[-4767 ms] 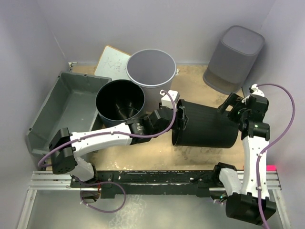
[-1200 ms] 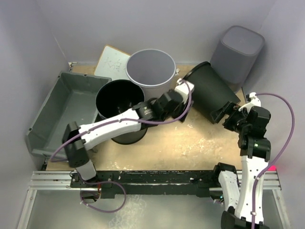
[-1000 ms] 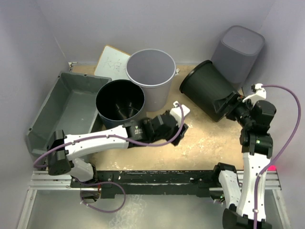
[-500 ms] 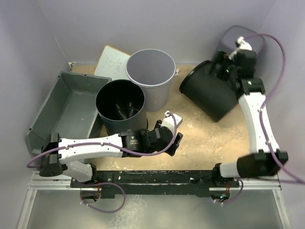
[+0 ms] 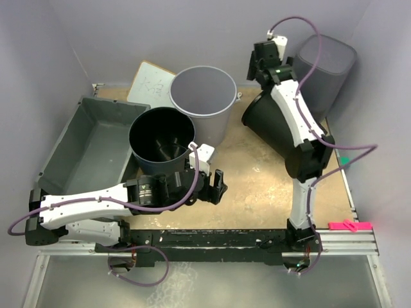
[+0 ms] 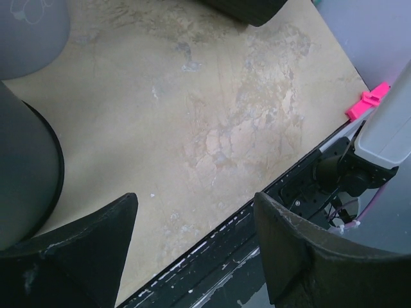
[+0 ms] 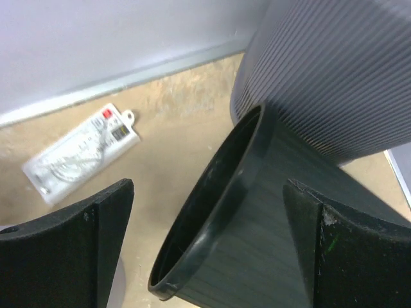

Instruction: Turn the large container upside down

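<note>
Container [image 5: 83,151] is seen open side up at frame left, grey, sloped-walled, rimmed. Left gripper [image 6: 196,200] and right gripper [image 7: 209,186] are held spread, empty.

Three buckets [image 5: 151,131] [image 5: 203,90] [image 5: 270,129], one tub [image 5: 90,149], one bin [image 5: 329,64]

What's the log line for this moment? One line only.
tub: upright, left side, untouched | left gripper: open, empty | right gripper: open, over tilted black bucket
</note>
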`<state>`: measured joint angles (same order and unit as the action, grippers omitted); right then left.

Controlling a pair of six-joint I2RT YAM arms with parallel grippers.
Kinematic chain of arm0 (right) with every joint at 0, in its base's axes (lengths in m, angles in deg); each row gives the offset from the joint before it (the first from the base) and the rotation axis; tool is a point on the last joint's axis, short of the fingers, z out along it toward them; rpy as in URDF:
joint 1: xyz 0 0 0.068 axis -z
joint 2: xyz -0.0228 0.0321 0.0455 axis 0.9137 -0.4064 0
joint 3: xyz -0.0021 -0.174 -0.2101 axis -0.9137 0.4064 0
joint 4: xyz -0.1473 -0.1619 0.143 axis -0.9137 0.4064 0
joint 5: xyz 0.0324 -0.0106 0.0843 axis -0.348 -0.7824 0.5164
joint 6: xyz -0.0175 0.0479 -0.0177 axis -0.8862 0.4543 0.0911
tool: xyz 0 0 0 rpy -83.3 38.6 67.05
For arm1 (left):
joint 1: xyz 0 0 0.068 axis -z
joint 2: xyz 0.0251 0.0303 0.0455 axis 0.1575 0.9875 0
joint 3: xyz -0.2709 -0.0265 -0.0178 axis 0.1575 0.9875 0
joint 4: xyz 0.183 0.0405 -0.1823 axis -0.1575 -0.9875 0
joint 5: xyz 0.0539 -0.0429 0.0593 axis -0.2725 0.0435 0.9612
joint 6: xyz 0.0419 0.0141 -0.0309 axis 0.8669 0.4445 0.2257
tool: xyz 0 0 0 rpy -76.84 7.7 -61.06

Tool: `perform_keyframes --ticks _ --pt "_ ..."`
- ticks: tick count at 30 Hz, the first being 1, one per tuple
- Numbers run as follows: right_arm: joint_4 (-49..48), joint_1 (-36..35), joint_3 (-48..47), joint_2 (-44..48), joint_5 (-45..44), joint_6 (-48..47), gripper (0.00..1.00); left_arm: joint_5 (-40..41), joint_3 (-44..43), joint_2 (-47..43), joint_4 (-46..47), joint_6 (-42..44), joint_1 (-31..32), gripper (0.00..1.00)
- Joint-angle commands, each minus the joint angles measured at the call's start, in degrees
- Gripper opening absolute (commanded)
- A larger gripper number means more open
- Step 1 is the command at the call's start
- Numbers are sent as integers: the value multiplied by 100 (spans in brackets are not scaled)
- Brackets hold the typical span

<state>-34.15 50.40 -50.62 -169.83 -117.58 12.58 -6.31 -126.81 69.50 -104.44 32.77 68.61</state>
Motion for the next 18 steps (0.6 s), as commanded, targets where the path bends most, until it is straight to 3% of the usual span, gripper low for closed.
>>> perform_keyframes --ticks 1,11,18 --pt "410 -152 -33 -183 -723 -58 100 180 58 -3 80 -171 28 70" --pt "63 -144 2492 1398 -600 622 100 89 -118 305 123 12 46 70" --pt "290 -150 3680 2638 134 751 100 8 -375 664 307 219 64 70"
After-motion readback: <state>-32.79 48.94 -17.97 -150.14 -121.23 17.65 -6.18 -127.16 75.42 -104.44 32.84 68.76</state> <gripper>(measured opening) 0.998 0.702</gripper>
